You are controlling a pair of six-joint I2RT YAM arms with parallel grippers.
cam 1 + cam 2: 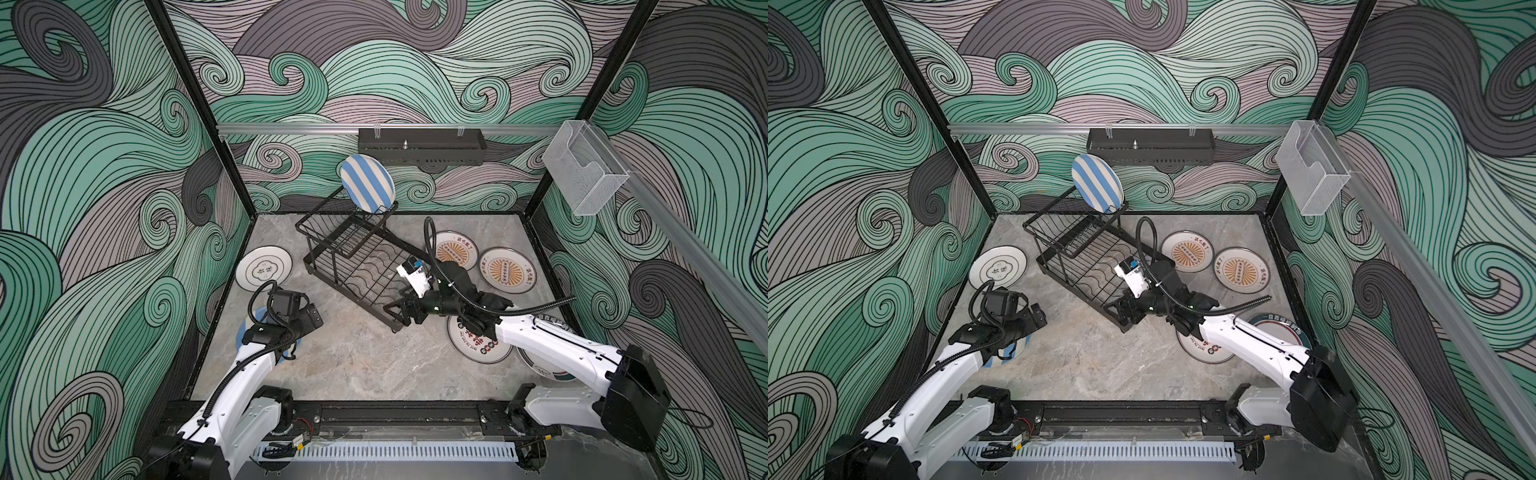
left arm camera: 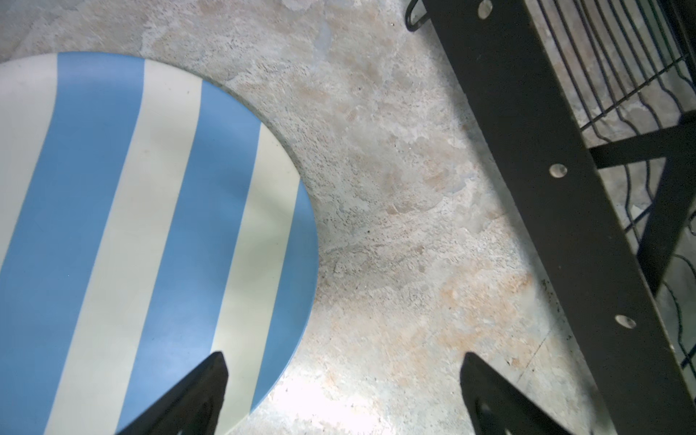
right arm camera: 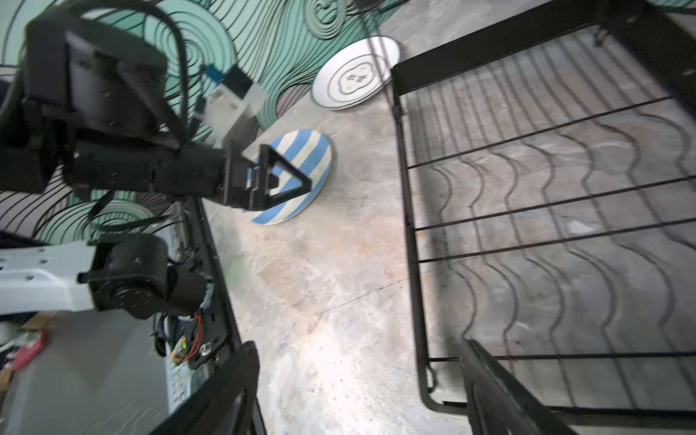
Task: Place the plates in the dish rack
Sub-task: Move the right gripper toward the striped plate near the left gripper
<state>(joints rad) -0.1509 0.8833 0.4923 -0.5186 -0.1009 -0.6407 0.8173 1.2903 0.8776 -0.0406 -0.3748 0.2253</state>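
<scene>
We noted bare tabletop (image 1: 361,357) open across the front. The dish rack (image 1: 353,266) blocked the middle, a striped plate (image 1: 366,183) standing at its far end. Flat plates (image 1: 507,271) crowded the right side; the rack's lower grid (image 1: 1100,278) lay open from above.

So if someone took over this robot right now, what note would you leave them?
Left gripper: fingers open over the flat striped plate, holding nothing.
Right gripper: fingers open at the dish rack near corner, empty.
Done: one striped plate stands on edge in the rack's upper tier.
To do: emblem plate, two sunburst plates, red-black plate, teal-rimmed plate and the flat striped one lie on the table.
</scene>
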